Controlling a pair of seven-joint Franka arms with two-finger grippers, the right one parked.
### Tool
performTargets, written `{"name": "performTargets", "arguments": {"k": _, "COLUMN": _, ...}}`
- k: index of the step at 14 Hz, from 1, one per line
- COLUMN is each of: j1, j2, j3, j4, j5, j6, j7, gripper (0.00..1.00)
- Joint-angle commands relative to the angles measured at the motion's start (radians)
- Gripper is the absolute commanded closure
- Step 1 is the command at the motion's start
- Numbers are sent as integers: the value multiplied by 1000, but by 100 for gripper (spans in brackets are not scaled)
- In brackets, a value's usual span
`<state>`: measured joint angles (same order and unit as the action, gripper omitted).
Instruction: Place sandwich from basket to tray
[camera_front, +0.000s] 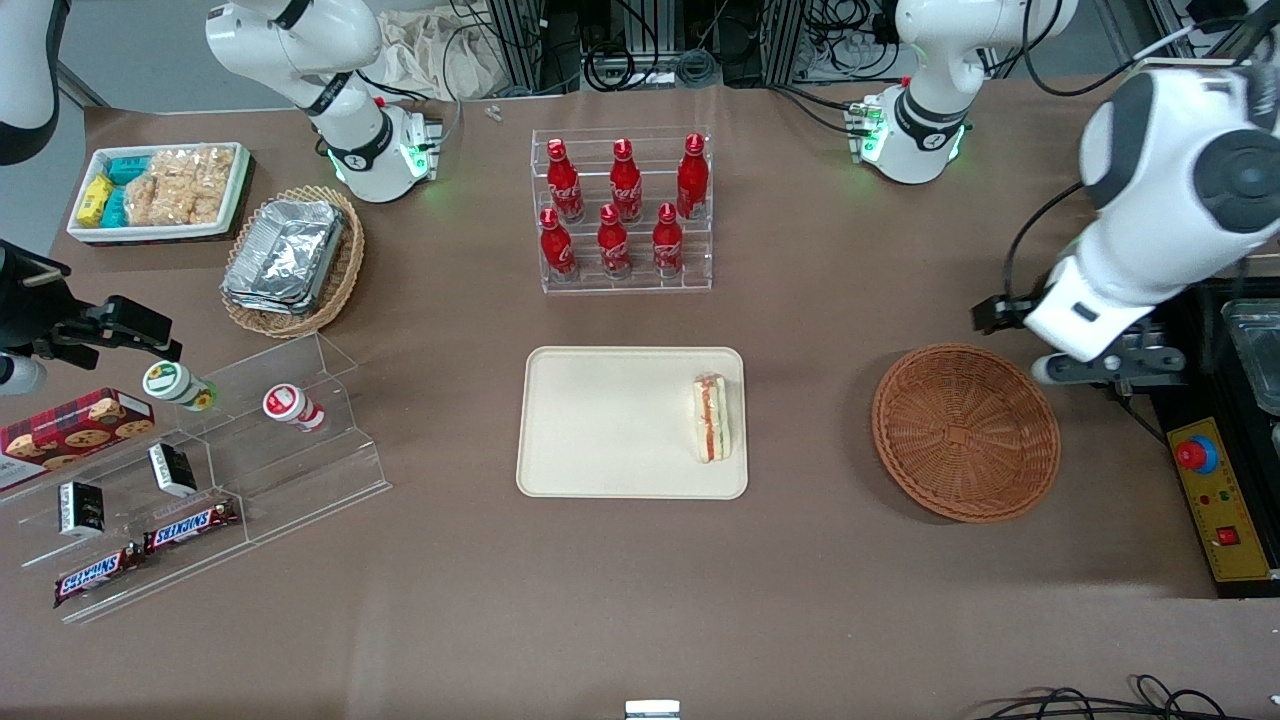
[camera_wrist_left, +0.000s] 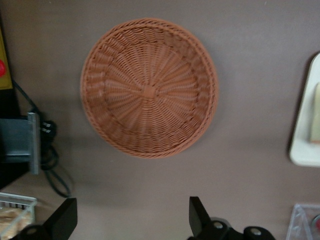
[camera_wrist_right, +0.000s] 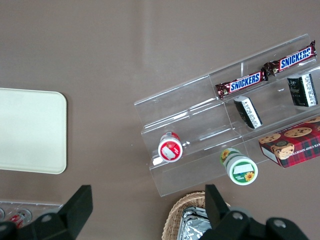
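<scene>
Sandwich (camera_front: 712, 418) on the tray (camera_front: 600, 430); basket (camera_front: 965, 432) beside it — hand (camera_wrist_left: 131, 220) spread above, toward the working arm's end.

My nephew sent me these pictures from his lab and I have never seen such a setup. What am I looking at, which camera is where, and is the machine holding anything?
These are four white robot arms bolted to a brown table. One picture looks down on the whole table from the front; the other two come from small cameras on the arms' wrists, so each shows its own black fingers at the edge.

The working arm's gripper hangs above the table beside the round reddish-brown basket, farther from the front camera than it. Its fingers are open and hold nothing. The basket has nothing in it.

The sandwich lies on the cream tray in the middle, near the tray's edge on the basket's side.

Also on the table: a clear rack of red bottles, a clear stand with Snickers bars, and a tan basket of foil containers.
</scene>
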<state>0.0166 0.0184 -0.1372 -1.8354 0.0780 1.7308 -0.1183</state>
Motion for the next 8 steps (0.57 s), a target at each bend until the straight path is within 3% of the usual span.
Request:
{"name": "performTargets", "arguments": {"k": 1, "j1": 3, "j2": -43, "j3": 62, "j4": -24, "j5": -23, "j6": -34, "j7": 156, "gripper": 0}}
{"name": "performTargets", "arguments": {"k": 4, "j1": 6, "j2": -23, "j3": 117, "j4": 48, "j5": -49, "j6": -80, "j7": 213, "gripper": 0}}
{"name": "performTargets", "arguments": {"k": 8, "j1": 8, "j2": 54, "j3": 117, "j4": 168, "j5": -53, "j6": -146, "j7": 281, "gripper": 0}}
